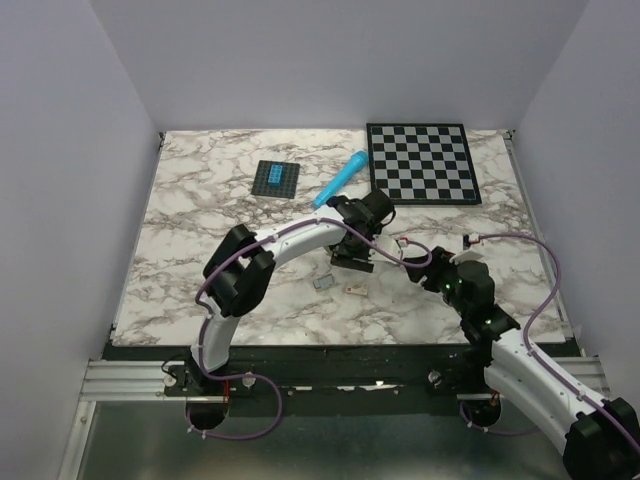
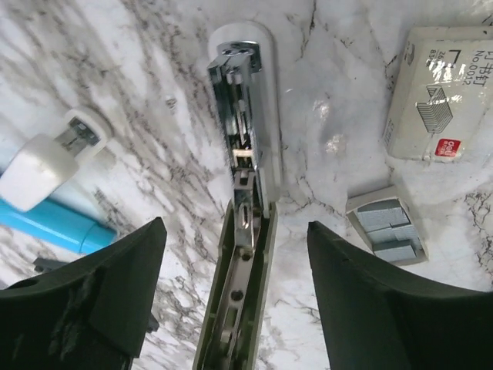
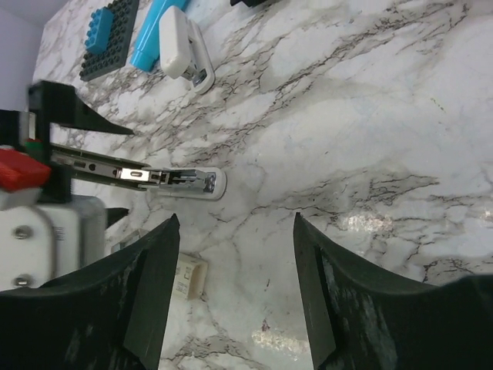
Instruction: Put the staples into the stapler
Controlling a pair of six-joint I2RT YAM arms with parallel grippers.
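The cream-white stapler (image 2: 266, 116) lies on the marble, swung open flat, its shiny metal rail (image 2: 237, 116) facing up. It also shows in the right wrist view (image 3: 185, 183). My left gripper (image 2: 235, 223) is open and straddles the stapler's opened arm (image 2: 239, 308); neither finger touches it. The silvery-grey staples (image 2: 383, 225) lie in a small tray in front of the stapler, and show in the top view (image 1: 323, 283). My right gripper (image 3: 235, 216) is open and empty over bare marble, to the right of the stapler.
A white staple box (image 2: 443, 92) lies near the tray. A bright blue cylinder (image 1: 340, 178) and a second small white stapler-like object (image 3: 185, 50) lie behind. A dark plate with blue bricks (image 1: 276, 178) and a chessboard (image 1: 422, 162) sit at the back.
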